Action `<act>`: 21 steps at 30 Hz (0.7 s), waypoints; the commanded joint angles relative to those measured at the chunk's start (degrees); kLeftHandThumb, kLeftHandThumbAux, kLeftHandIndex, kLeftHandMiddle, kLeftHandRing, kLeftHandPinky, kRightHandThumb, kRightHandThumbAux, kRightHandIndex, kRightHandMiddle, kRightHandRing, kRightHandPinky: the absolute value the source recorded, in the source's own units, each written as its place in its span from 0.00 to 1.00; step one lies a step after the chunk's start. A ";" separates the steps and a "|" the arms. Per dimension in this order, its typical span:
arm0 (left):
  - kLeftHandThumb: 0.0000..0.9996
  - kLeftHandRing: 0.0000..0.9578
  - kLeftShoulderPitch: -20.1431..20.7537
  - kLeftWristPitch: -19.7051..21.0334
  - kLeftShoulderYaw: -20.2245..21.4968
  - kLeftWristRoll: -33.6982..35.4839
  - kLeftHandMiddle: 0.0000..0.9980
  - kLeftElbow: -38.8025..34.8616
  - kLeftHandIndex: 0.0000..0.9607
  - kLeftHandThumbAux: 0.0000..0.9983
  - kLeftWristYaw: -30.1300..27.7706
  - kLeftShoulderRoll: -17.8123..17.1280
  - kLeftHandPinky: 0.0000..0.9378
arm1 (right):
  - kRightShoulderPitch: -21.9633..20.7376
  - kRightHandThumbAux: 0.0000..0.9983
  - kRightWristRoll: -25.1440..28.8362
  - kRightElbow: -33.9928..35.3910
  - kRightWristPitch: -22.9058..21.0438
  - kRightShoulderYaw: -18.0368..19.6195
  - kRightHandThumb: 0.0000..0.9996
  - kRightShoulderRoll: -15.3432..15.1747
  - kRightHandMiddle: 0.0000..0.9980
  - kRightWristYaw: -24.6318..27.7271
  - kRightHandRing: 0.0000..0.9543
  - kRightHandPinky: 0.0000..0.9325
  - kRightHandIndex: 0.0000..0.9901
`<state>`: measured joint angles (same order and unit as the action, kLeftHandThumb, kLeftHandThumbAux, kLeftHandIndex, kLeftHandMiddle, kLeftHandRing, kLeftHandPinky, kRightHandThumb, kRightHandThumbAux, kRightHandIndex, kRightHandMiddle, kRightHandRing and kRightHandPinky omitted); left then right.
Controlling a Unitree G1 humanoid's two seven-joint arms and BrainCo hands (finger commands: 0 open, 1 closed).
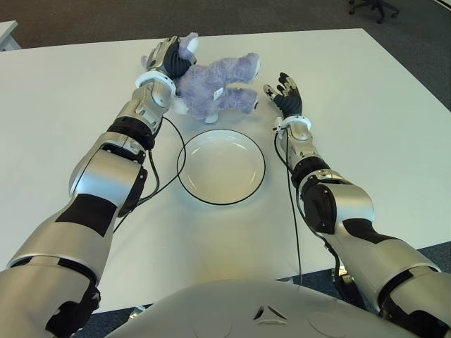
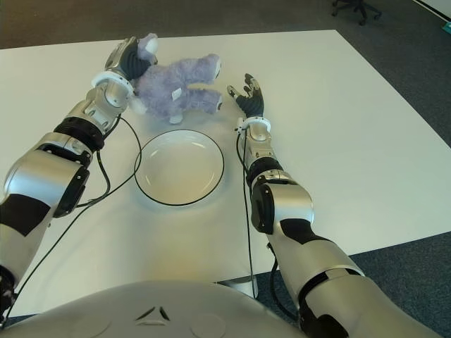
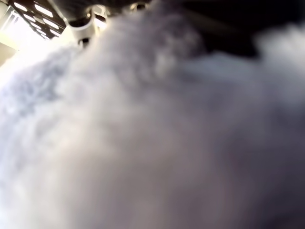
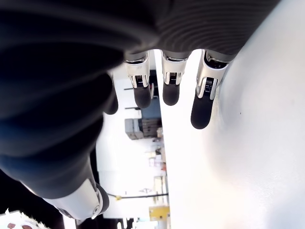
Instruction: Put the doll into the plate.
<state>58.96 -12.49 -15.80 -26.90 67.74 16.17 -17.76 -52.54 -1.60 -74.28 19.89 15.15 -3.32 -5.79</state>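
A fluffy purple doll (image 1: 211,83) lies on its side on the white table (image 1: 373,113), just beyond the plate. The white plate (image 1: 220,167) with a dark rim holds nothing and sits between my two forearms. My left hand (image 1: 166,59) is pressed against the doll's head with its fingers curled around it; the left wrist view is filled with the doll's fur (image 3: 152,133). My right hand (image 1: 285,91) shows just right of the doll's hind legs, fingers (image 4: 171,90) spread and holding nothing, a small gap from the doll.
Black cables (image 1: 180,151) run from both wrists along the table past the plate's sides. An office chair base (image 1: 373,7) stands on the dark floor beyond the table's far right corner. Another table's corner (image 1: 7,32) shows at far left.
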 commanded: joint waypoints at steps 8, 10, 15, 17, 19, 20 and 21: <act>0.91 0.94 -0.53 1.06 0.44 0.57 0.92 -0.49 0.92 0.64 -1.71 0.00 0.96 | 3.39 0.80 0.03 -2.44 -2.33 -0.29 0.29 0.38 0.00 -0.59 0.00 0.00 0.05; 0.92 0.94 -0.54 1.12 0.48 0.61 0.92 -0.59 0.92 0.64 -1.81 -0.01 0.96 | 3.37 0.80 0.13 -2.44 -2.41 -0.23 0.29 0.39 0.00 -0.48 0.00 0.00 0.05; 0.92 0.95 -0.56 0.94 0.45 0.50 0.92 -0.88 0.92 0.65 -1.61 -0.17 0.96 | 3.33 0.80 0.27 -2.48 -2.68 -0.13 0.28 0.39 0.00 -0.34 0.00 0.00 0.06; 0.91 0.95 -0.52 0.73 0.38 0.38 0.92 -0.93 0.92 0.65 -1.42 -0.28 0.96 | 3.32 0.80 0.28 -2.49 -2.76 -0.12 0.28 0.38 0.00 -0.33 0.00 0.00 0.06; 0.91 0.94 -0.50 0.31 0.29 0.25 0.92 -0.97 0.92 0.65 -1.24 -0.45 0.95 | 3.32 0.80 0.32 -2.49 -2.78 -0.09 0.28 0.39 0.00 -0.29 0.00 0.00 0.06; 0.91 0.94 -0.50 0.08 0.26 0.20 0.91 -1.00 0.91 0.65 -1.16 -0.53 0.95 | 3.32 0.80 0.34 -2.49 -2.77 -0.07 0.29 0.40 0.00 -0.27 0.00 0.00 0.06; 0.91 0.94 -0.51 -0.15 0.22 0.14 0.91 -1.03 0.91 0.65 -1.07 -0.61 0.94 | 3.33 0.80 0.37 -2.49 -2.75 -0.04 0.29 0.41 0.00 -0.24 0.00 0.00 0.06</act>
<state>58.96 -12.20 -15.76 -26.88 67.04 15.38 -17.78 -52.53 -1.79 -74.29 19.89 14.78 -3.40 -6.05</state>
